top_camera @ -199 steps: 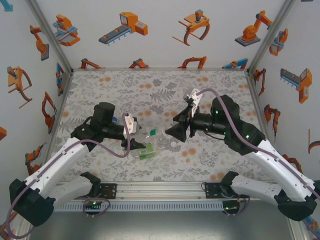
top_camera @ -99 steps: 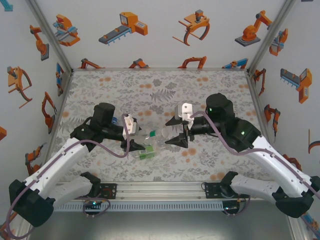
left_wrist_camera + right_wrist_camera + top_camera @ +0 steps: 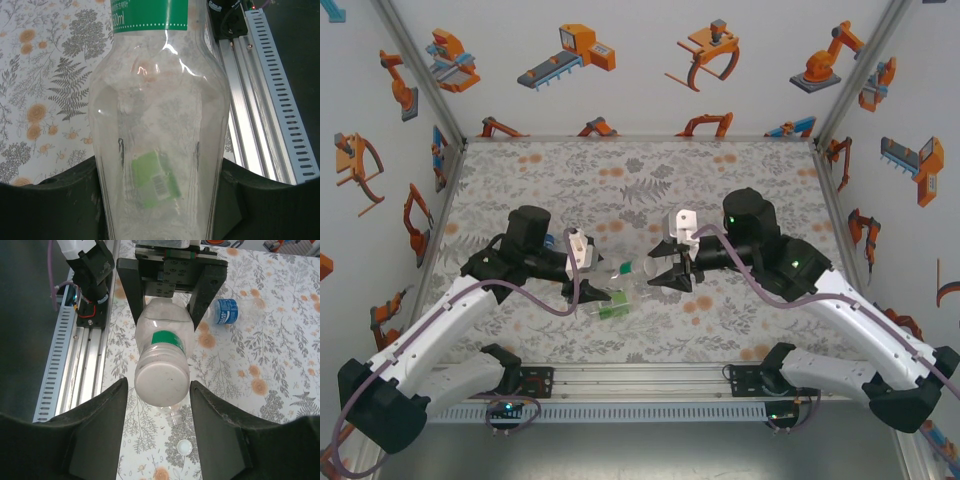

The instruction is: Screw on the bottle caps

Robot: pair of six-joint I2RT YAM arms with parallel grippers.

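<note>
— Green-labelled bottle (image 3: 160, 125): where, and why sideways?
— Held level above the surface (image 3: 570, 180), clenched in the left hand (image 3: 170, 319) by the narrower part. Probably set that way to point the round whitish end at the right hand (image 3: 159, 385) (cap or base, cannot tell).
— And the right hand?
— Spread either side of that end, not yet clamped, seemingly lined up for gripping and twisting.
— Anything else within reach?
— Lying loose on the surface close by, a white cap (image 3: 185, 446); farther off, on its side, a blue-labelled bottle (image 3: 226, 311), likely waiting for a later turn.
</note>
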